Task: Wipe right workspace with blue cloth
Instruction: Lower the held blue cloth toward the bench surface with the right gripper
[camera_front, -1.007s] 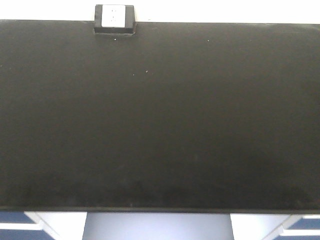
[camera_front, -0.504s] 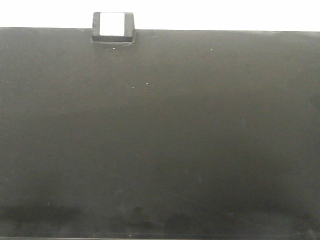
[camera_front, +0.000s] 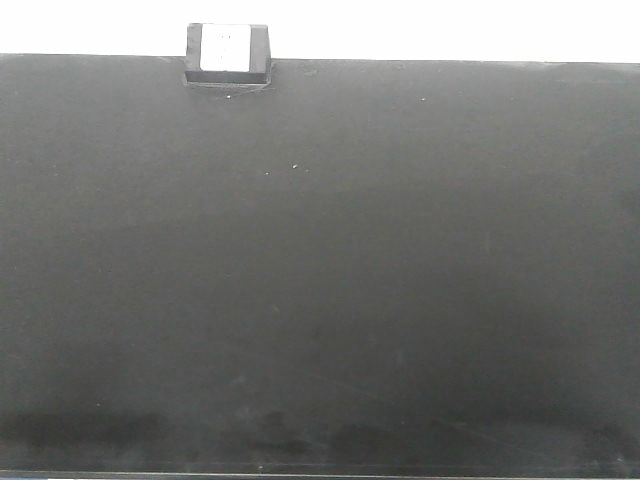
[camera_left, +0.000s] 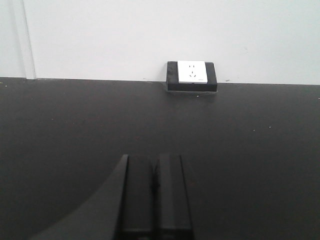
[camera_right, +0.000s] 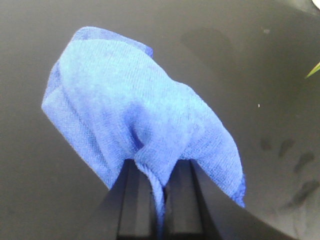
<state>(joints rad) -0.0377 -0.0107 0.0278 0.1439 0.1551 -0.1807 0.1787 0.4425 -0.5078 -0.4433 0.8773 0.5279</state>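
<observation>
We see the right end effector (camera_right: 156, 205) clamped on the bunched blue cloth (camera_right: 135, 115) over the black bench (camera_front: 320, 280), while the left end effector (camera_left: 152, 195), above the same bench, has its jaws pressed together.

I got soft, even light: wall (camera_front: 450, 25) blown out white, bench (camera_front: 320, 280) grainy, blue cloth (camera_right: 135, 110) slightly blurred up close.

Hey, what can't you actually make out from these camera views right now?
- Right wrist view: the blue cloth hides the right claw tips and whether the cloth touches the right workspace.
- Right wrist view: a yellow-green sliver, cut by the right edge, is unidentifiable.
- Front view: neither claw nor the cloth is in frame.
</observation>
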